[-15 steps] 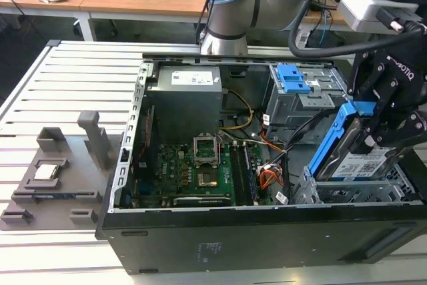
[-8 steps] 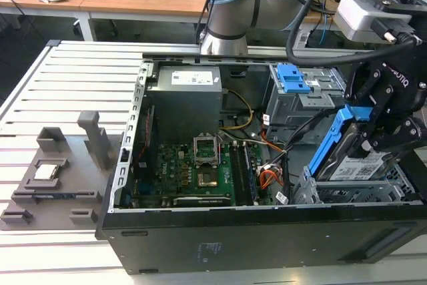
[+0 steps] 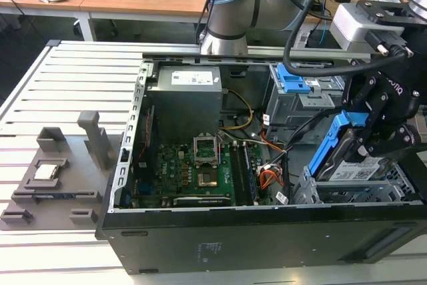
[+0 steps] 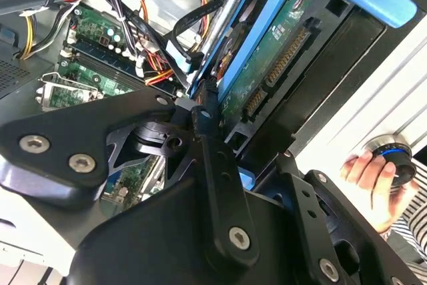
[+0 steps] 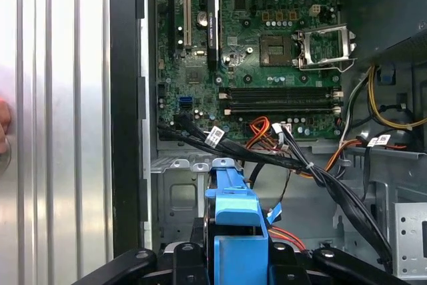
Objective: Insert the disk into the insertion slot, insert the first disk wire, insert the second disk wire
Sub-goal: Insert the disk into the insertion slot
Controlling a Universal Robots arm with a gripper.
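Blue-framed disk (image 3: 330,148) clenched in gripper (image 3: 369,139), tilted over insertion slot (image 3: 308,191) | risk: corner jams on slot's rim, or snags cables (image 3: 269,177) beside slot.

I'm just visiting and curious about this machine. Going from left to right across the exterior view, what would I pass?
Grey fixture blocks on the slatted table → green motherboard inside the open case → orange wires → blue-framed disk, tilted.

Slatted table (image 3: 40,98) bears computer case (image 3: 233,245); grey fixture (image 3: 57,178)
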